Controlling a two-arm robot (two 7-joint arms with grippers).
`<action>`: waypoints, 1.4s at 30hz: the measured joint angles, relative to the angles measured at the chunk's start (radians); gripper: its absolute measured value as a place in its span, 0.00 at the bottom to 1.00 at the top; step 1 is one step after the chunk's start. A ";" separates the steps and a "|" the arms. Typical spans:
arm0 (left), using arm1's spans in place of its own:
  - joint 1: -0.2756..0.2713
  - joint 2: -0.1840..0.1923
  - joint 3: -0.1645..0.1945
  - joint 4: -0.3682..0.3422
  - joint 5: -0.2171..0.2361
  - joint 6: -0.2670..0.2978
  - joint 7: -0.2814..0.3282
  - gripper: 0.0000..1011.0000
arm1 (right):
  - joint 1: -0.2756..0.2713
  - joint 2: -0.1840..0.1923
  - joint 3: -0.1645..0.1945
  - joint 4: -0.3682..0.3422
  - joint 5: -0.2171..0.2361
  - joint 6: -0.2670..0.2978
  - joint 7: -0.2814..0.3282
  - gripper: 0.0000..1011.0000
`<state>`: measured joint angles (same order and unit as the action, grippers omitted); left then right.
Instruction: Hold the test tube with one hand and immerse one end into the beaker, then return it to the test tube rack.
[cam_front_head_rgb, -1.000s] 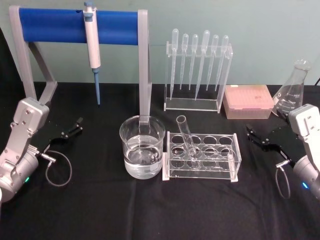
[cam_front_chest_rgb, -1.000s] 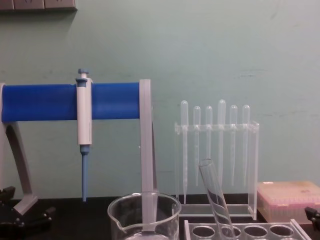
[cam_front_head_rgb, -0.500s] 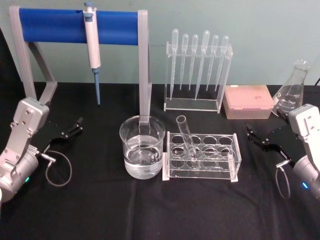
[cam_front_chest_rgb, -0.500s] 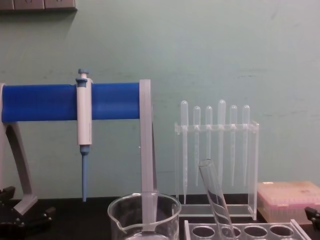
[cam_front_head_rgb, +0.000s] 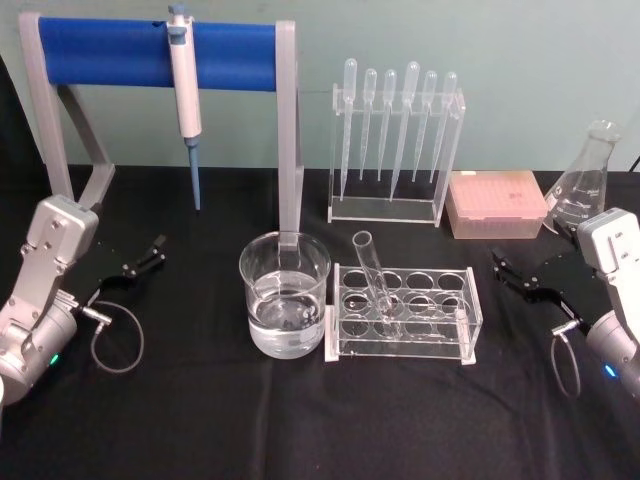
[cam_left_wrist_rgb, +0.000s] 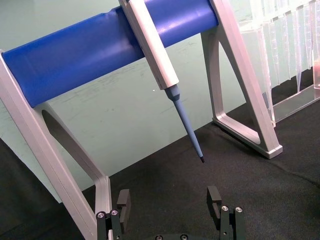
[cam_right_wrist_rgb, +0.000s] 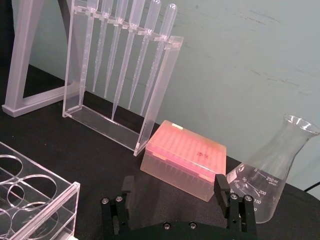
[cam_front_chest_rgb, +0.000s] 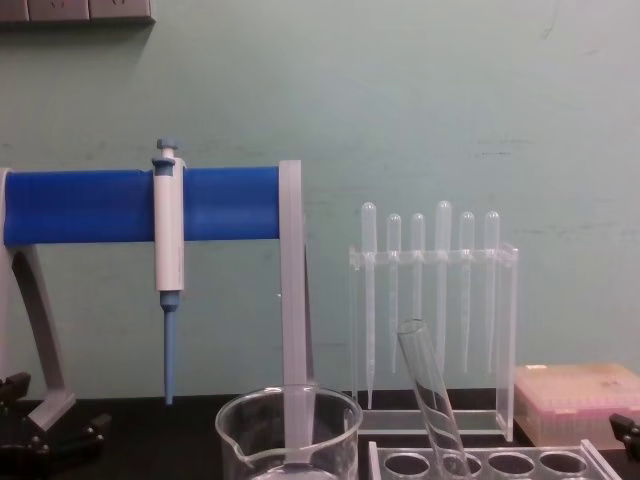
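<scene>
On black cloth (cam_front_head_rgb: 200, 400), before green wall (cam_front_chest_rgb: 400, 100): beaker (cam_front_head_rgb: 284, 305), tilted test tube (cam_front_head_rgb: 376, 282).

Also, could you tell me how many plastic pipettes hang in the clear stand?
6. The pipettes hang in one row in the clear stand, behind the test tube rack and left of the pink tip box; none seems hidden.

1. A clear pipette rack (cam_front_head_rgb: 388, 205) stands at the back of the black surface (cam_front_head_rgb: 200, 400). Six thin pipettes (cam_front_head_rgb: 411, 110) hang in it, tips down.
2. A pink box (cam_front_head_rgb: 497, 203) sits just to the right of the pipette rack.
3. A glass flask (cam_front_head_rgb: 582, 188) stands farther right, past the box.
4. A grey stand (cam_front_head_rgb: 288, 130) with a blue bar (cam_front_head_rgb: 110, 50) is to the left of the pipette rack.
5. A white and blue pipettor (cam_front_head_rgb: 184, 95) hangs on the bar, tip down.
6. A green wall (cam_front_chest_rgb: 400, 100) is behind the pipette rack.
</scene>
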<state>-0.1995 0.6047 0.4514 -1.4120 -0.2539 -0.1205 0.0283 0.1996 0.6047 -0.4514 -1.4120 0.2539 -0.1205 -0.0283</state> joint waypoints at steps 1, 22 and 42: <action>0.000 0.000 0.000 0.000 0.000 0.000 0.000 0.99 | 0.000 0.000 0.000 0.000 0.000 0.000 0.000 0.99; 0.000 0.000 0.000 0.000 0.000 0.000 0.000 0.99 | -0.021 0.001 0.039 -0.038 0.017 0.005 0.026 0.99; 0.000 0.000 0.000 0.000 0.000 0.000 0.000 0.99 | -0.098 0.176 0.162 -0.220 0.224 0.091 0.372 0.99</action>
<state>-0.1996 0.6047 0.4514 -1.4120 -0.2539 -0.1205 0.0282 0.1016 0.7811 -0.2892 -1.6320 0.4775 -0.0295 0.3438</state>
